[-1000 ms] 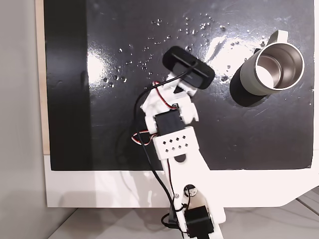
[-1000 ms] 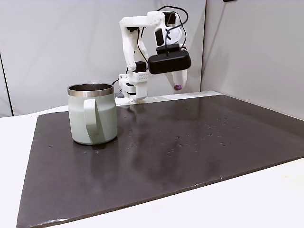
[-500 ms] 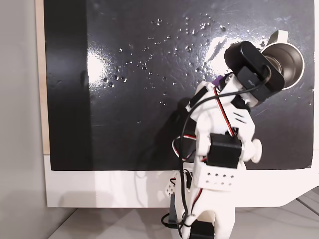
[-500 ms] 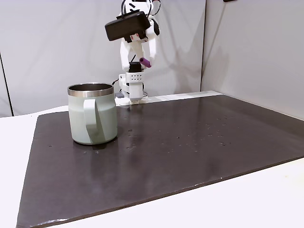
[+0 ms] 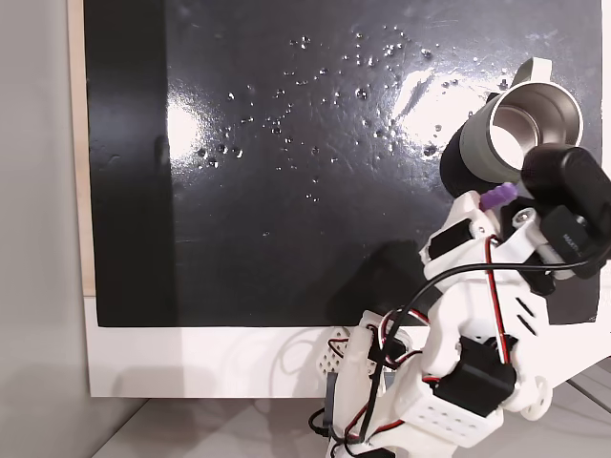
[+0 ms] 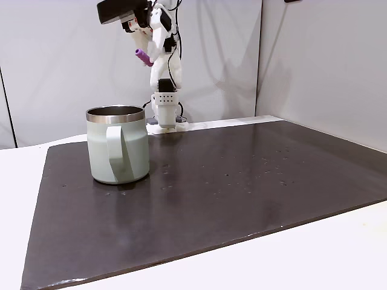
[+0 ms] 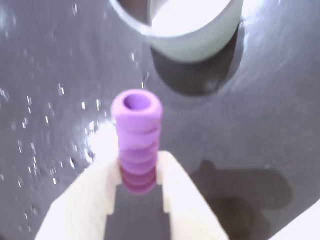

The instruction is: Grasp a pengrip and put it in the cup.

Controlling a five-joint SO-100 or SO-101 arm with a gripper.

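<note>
— Purple pengrip [image 5: 495, 197] noted in the top-down fixed view, pinched at the gripper [image 5: 487, 204] tip, just short of the cup [image 5: 523, 129] wall. Cup standing upright on the black mat [image 5: 286, 239], toward the mat's right edge, steel inside catching light. Black camera housing [image 5: 573, 205] overlapping the cup's lower right rim in this view.

— Side fixed view?

— Gripper [image 6: 140, 55] held high, well above the cup [image 6: 118, 144]. Pengrip [image 6: 143, 57] tilted, jutting out and up from the fingers. Seemingly behind the cup rather than over the mouth (depth hard to judge here). Handle turned toward this camera. Nothing loose on the mat [image 6: 242, 181] besides small pale specks.

— Wrist view?

— Pengrip [image 7: 136, 145] clamped at its lower end only, between both white fingers [image 7: 177, 200]; most of the ribbed length projecting free. Cup [image 7: 190, 30] rim at top of picture, ahead of the tip, not beneath it.

— Risks?

— Release at this position likely to land the piece on the mat or bounce it off the rim: mouth not yet underneath. Shallow hold on soft rubber; could slip or pivot under a jerk. Drop from this height liable to rebound off the steel. Path to the mouth judged unobstructed.
</note>
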